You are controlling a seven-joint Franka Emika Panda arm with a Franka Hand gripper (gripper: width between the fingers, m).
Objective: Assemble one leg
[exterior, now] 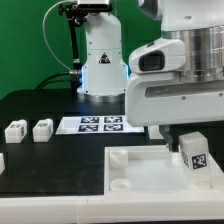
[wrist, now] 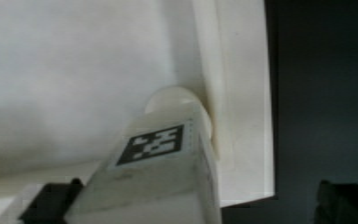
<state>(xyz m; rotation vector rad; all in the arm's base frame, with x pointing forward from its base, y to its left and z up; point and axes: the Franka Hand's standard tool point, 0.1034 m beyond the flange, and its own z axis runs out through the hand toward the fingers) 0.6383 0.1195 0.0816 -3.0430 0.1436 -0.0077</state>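
Observation:
One leg, a white block with a tag, stands a little tilted at the front corner of the large white base, on the exterior view's right. In the wrist view the leg reaches down to a round corner socket. My gripper hangs right over it, open. Its dark fingers stand wide on either side of the leg in the wrist view. One finger is close beside the leg and the other is clearly apart from it. Two more legs lie at the exterior view's left.
The marker board lies in front of the robot's pedestal. Another white part shows at the left edge. The base has more round sockets on its left side. Dark table lies beyond the base's edge.

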